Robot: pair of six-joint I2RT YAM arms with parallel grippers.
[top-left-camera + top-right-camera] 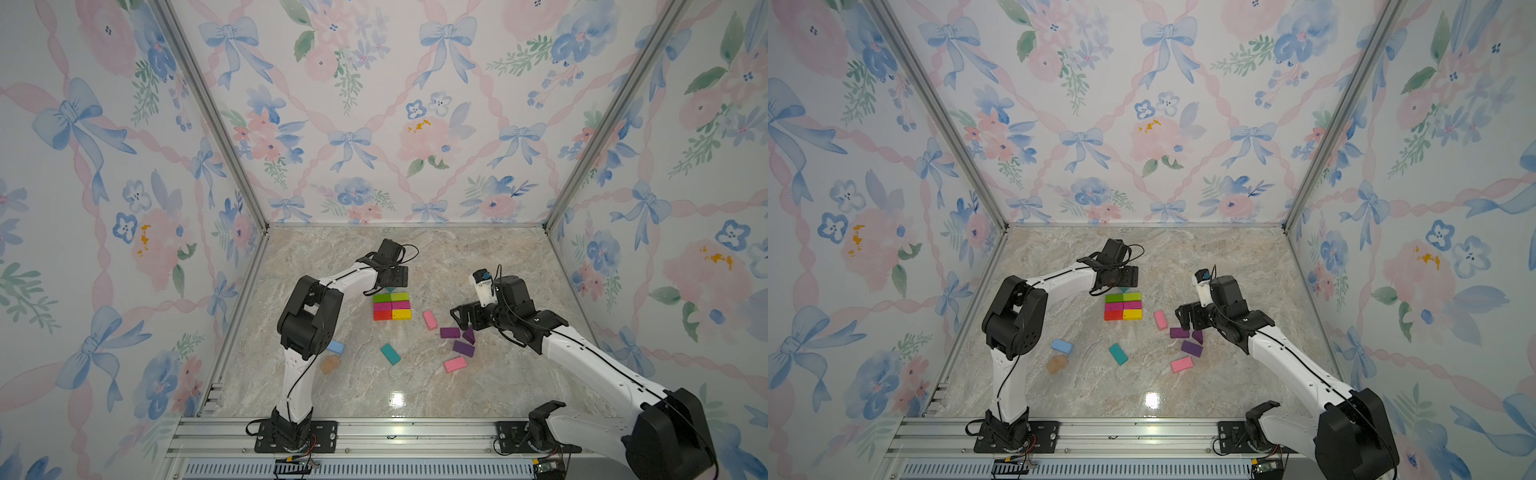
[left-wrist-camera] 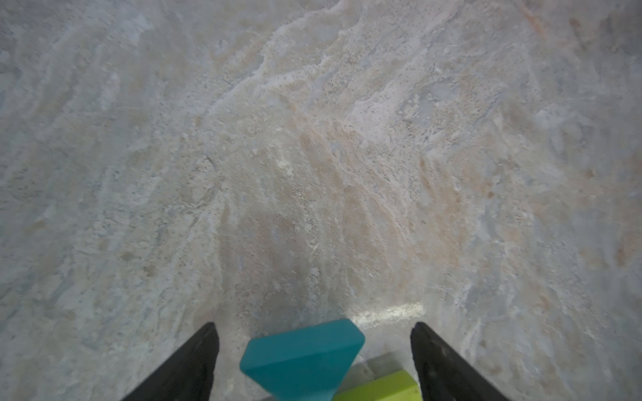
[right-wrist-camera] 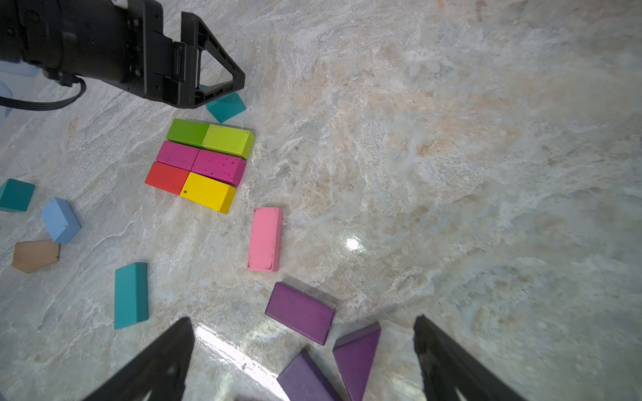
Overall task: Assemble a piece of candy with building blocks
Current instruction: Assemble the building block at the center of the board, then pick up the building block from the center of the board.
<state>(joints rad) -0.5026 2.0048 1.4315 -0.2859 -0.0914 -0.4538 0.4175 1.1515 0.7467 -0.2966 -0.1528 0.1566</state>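
The left pincer (image 2: 313, 326) is standing spread astride the teal wedge (image 2: 302, 361), hiding most of it in both top views, while the right pincer (image 3: 303, 319) is hovering spread above purple blocks (image 3: 356, 354).

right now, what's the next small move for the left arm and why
Probably lift the left gripper straight up and clear. Its jaws stand open with a gap on each side of the teal wedge, which appears to sit on the table right by the lime green block. A straight lift seems least likely to nudge the wedge out of place.
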